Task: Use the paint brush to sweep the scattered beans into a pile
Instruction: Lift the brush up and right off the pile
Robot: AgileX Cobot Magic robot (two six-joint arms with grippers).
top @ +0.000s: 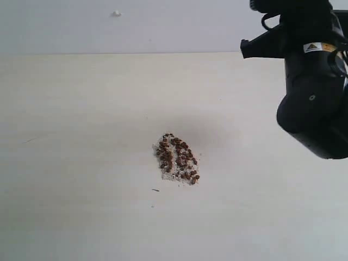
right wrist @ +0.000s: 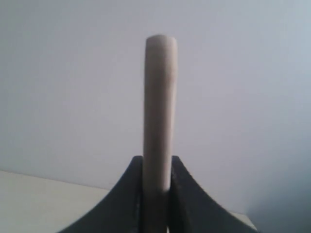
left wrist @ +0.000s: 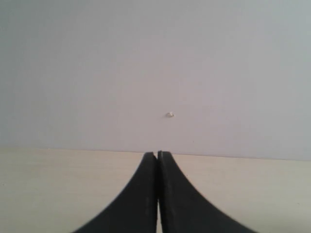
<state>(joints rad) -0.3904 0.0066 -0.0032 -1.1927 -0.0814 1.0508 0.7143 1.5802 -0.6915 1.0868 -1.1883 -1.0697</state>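
The reddish-brown beans [top: 177, 159] lie gathered in one small heap with whitish crumbs, near the middle of the pale table [top: 81, 136]. In the right wrist view my right gripper [right wrist: 157, 162] is shut on the pale wooden handle of the paint brush [right wrist: 160, 97], which stands up edge-on between the fingers; its bristles and metal band are hidden. The right arm [top: 310, 92] hangs at the upper right of the exterior view, well above and right of the heap. My left gripper [left wrist: 157, 154] is shut with nothing in it and is out of the exterior view.
A grey wall [top: 163, 24] rises behind the table's far edge, with a small white speck [top: 116, 13] on it. A thin dark fleck [top: 155, 190] lies on the table just in front of the heap.
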